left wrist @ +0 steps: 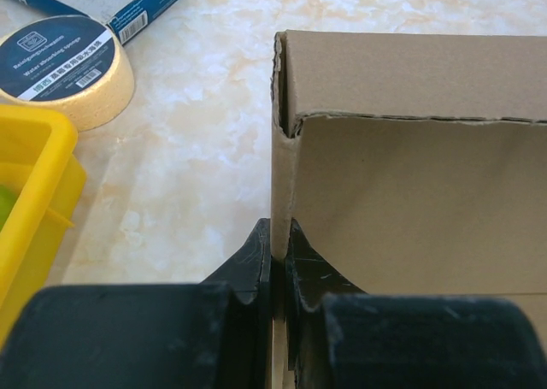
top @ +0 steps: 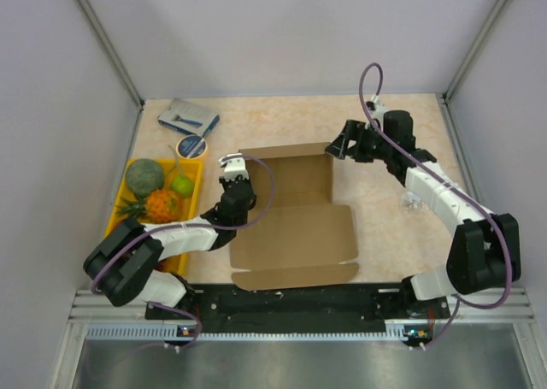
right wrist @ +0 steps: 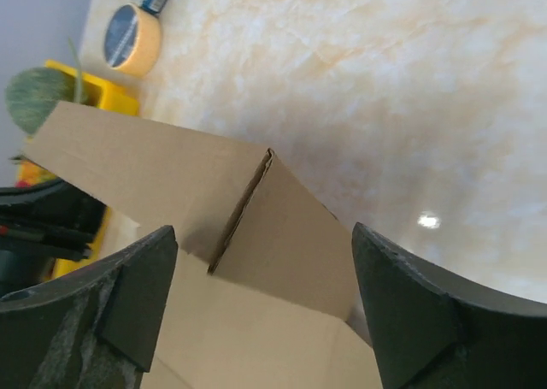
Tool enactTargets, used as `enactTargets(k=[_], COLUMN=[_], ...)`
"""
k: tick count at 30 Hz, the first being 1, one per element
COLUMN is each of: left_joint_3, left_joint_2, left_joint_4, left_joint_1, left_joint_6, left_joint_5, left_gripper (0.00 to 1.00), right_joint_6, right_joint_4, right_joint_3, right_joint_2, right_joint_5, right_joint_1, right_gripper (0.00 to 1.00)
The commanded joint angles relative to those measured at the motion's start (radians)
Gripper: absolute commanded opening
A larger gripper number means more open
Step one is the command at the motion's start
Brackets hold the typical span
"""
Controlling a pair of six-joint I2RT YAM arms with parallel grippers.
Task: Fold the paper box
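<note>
The paper box (top: 295, 214) is brown corrugated cardboard, half formed, in the middle of the table. Its far and side walls stand up; its lid flap lies flat toward the near edge. My left gripper (top: 233, 168) is shut on the box's left wall; in the left wrist view the fingers (left wrist: 256, 256) pinch the wall's edge (left wrist: 282, 192) between them. My right gripper (top: 340, 143) is open, just above the box's far right corner. In the right wrist view the corner (right wrist: 265, 209) sits between the wide-apart fingers (right wrist: 397, 295), untouched.
A yellow tray (top: 193, 177) with fruit stands at the left, close to my left arm. A roll of tape (top: 191, 146) and a blue-grey packet (top: 188, 115) lie at the back left. Grey walls close in the table at both sides and the back.
</note>
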Motion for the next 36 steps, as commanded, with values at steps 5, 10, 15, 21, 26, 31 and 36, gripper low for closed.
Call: enactTargets(k=[5, 10, 15, 21, 26, 31, 36], left_joint_3=[-0.022, -0.009, -0.004, 0.010, 0.004, -0.001, 0.034], left_joint_2=[-0.076, -0.087, -0.095, -0.102, -0.125, -0.206, -0.367], left_joint_4=[-0.111, -0.147, -0.161, -0.184, -0.189, -0.227, -0.412], left_joint_1=[0.000, 0.000, 0.000, 0.000, 0.002, 0.005, 0.014], left_joint_6=[-0.052, -0.061, -0.070, -0.081, -0.078, -0.075, -0.108], left_joint_5=[0.032, 0.026, 0.035, 0.047, 0.073, 0.158, 0.296], left_gripper=[0.00, 0.01, 0.02, 0.05, 0.25, 0.71, 0.99], right_joint_6=[-0.495, -0.402, -0.307, -0.183, -0.147, -0.093, -0.034], right_joint_4=[-0.260, -0.149, -0.107, -0.089, -0.034, 0.049, 0.010], right_joint_3=[0.075, -0.089, -0.082, -0.033, -0.064, -0.111, -0.097], right_joint_2=[-0.191, -0.246, -0.134, -0.025, 0.010, -0.001, 0.007], right_joint_5=[0.338, 0.494, 0.643, 0.714, 0.788, 0.875, 1.027], right_joint_1=[0.159, 0.230, 0.311, 0.352, 0.354, 0.355, 0.355], right_gripper=[0.88, 0.81, 0.66, 0.61, 0.44, 0.15, 0.00])
